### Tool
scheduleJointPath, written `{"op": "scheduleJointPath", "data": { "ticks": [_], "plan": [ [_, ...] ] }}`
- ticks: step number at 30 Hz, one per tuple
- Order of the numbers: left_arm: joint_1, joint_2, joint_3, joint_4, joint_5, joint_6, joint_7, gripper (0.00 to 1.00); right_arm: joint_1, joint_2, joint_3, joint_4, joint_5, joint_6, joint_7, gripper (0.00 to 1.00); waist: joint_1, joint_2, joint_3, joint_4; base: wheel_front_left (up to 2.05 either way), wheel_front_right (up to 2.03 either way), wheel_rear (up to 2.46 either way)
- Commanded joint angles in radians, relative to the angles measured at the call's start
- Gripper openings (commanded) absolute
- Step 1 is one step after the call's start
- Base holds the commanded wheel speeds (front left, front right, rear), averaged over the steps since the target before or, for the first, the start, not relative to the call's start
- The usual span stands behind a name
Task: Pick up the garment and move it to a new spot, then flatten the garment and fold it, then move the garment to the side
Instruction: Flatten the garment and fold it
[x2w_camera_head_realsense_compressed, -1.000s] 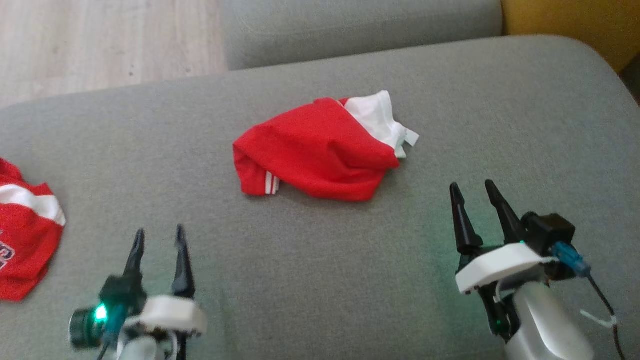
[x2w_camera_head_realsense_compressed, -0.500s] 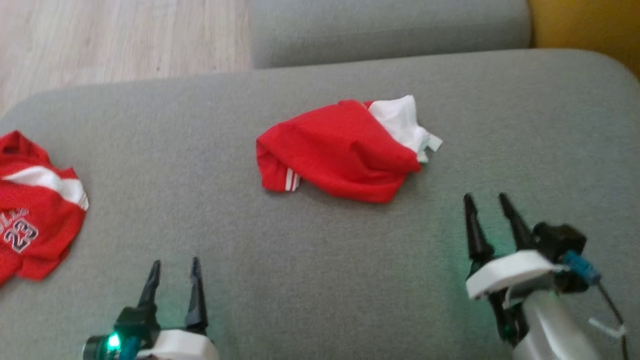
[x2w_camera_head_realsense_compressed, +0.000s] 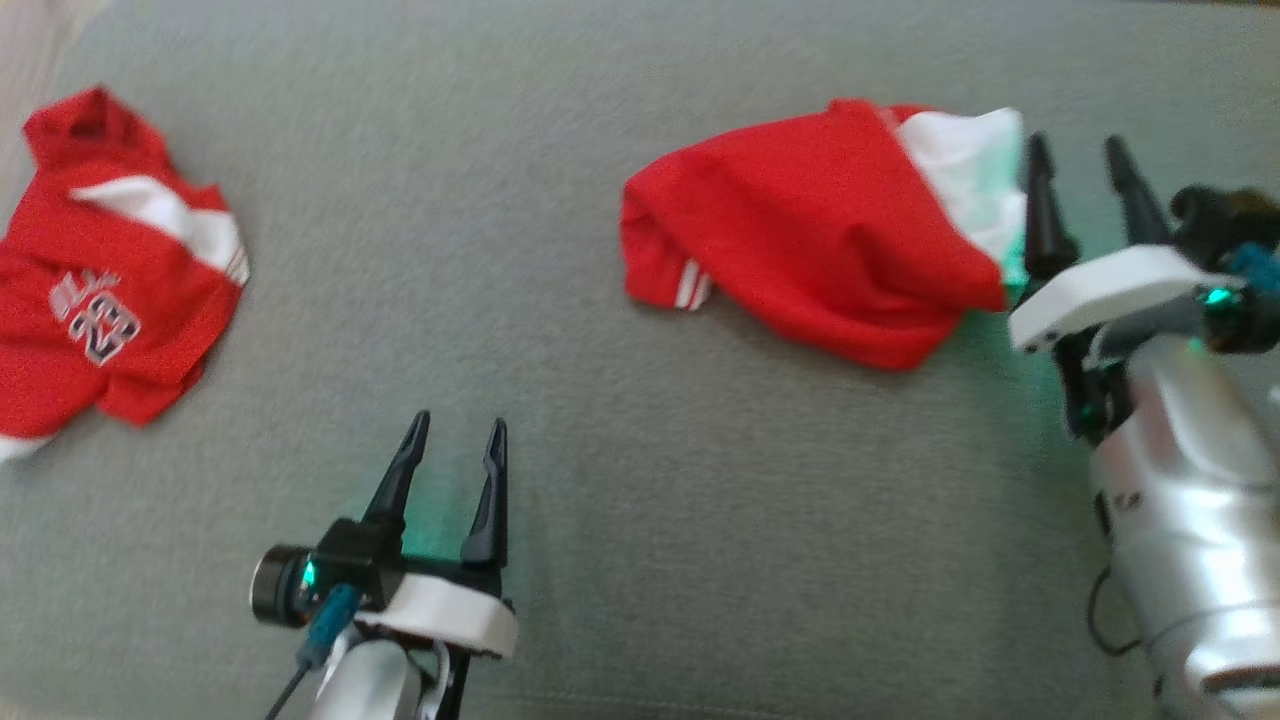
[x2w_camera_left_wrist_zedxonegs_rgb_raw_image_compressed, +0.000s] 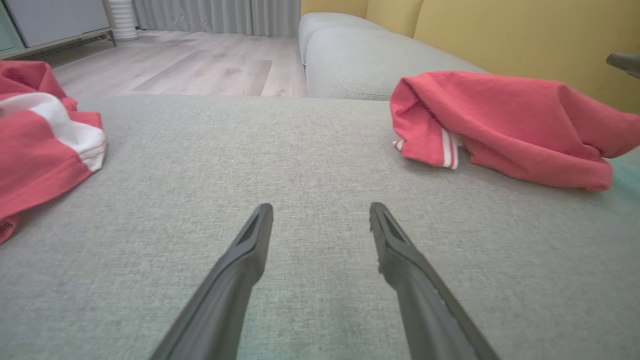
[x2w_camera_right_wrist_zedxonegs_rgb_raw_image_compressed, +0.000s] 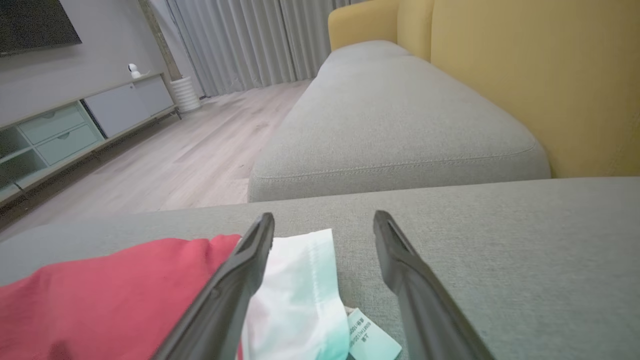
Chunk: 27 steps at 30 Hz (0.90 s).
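Spread wide and holding nothing, the two dark fingers (x2w_camera_right_wrist_zedxonegs_rgb_raw_image_compressed: 235, 285) of the right gripper (x2w_camera_right_wrist_zedxonegs_rgb_raw_image_compressed: 324, 217) straddle the white end (x2w_camera_right_wrist_zedxonegs_rgb_raw_image_compressed: 295, 295) of a crumpled red garment (x2w_camera_head_realsense_compressed: 800, 230). It lies bunched on the right half of a grey sofa seat (x2w_camera_head_realsense_compressed: 600, 330). A printed care label (x2w_camera_right_wrist_zedxonegs_rgb_raw_image_compressed: 372, 340) pokes out just below the fingertips. Whether the tips already touch the cloth cannot be told.

The left gripper (x2w_camera_head_realsense_compressed: 459, 422), equally open and empty, hangs over bare cushion nearer the robot, well apart from the garment's striped cuff (x2w_camera_head_realsense_compressed: 690, 290). A second red jersey (x2w_camera_head_realsense_compressed: 110, 280), numbered 23, lies at the far left and is not in play.

The pick-up appears to be at hand. It would likely go best if the right fingers came straight down on the thick white fold rather than the loose label. They should close on cloth alone, without pinching the seat fabric beneath. A grip that takes only one thin layer risks the bundle unrolling and dragging. Bringing the left gripper across to the cuff would probably share the weight.
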Motion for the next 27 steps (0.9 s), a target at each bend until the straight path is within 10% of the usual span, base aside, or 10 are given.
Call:
{"op": "scheduleJointPath", "data": {
  "ticks": [1,22,23,24,25,27],
  "plan": [
    [-0.045,0.004,0.013,-0.031,-0.02,0.007,-0.005,1.0,-0.063,-0.012,0.017,0.01,0.002,-0.001,-0.004,1.0,-0.0003,0.0,0.072,0.067,0.0,0.0,0.0],
    [-0.1,0.004,-0.106,-0.01,-0.049,0.015,-0.005,1.0,-0.165,-0.062,0.039,0.167,0.1,-0.001,-0.003,1.0,-0.0003,0.0,0.147,0.111,0.0,0.0,0.0],
    [-0.1,0.004,-0.106,-0.009,-0.049,0.015,-0.005,1.0,-0.162,-0.061,0.047,0.156,0.1,-0.001,-0.003,0.78,-0.0003,0.0,0.146,0.109,0.0,0.0,0.0],
    [-0.101,0.004,-0.105,-0.009,-0.051,0.015,-0.005,1.0,-0.159,-0.06,0.053,0.149,0.102,-0.001,-0.003,0.2,-0.0003,0.0,0.144,0.107,0.0,0.0,0.0],
    [-0.101,0.004,-0.106,-0.007,-0.052,0.015,-0.005,1.0,-0.155,-0.059,0.058,0.144,0.106,-0.001,-0.003,0.0,-0.0003,0.0,0.141,0.106,0.0,0.0,0.0],
    [-0.1,0.004,-0.107,-0.002,-0.055,0.014,-0.005,1.0,-0.15,-0.058,0.07,0.141,0.114,-0.001,-0.003,0.0,-0.0003,0.0,0.134,0.103,0.0,0.0,0.0]
  ]
}}
